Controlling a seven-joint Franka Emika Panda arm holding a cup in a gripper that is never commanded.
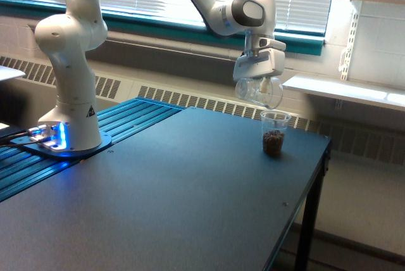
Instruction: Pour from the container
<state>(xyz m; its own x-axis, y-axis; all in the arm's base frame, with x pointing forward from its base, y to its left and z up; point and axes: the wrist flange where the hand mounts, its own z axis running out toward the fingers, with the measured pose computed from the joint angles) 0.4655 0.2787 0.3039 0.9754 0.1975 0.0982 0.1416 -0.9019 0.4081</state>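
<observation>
Container (259, 92) hangs tilted, clamped directly beneath the pincer (259, 80).

No words, brands or numbers can be read anywhere; the only sign is a small black triangular mark on the white robot base (71, 113), just above its blue lights, and it is too small to make out what it says.

container (259, 91): clear, glossy | cup (274, 133): clear plastic | table (158, 189): dark matt
</observation>
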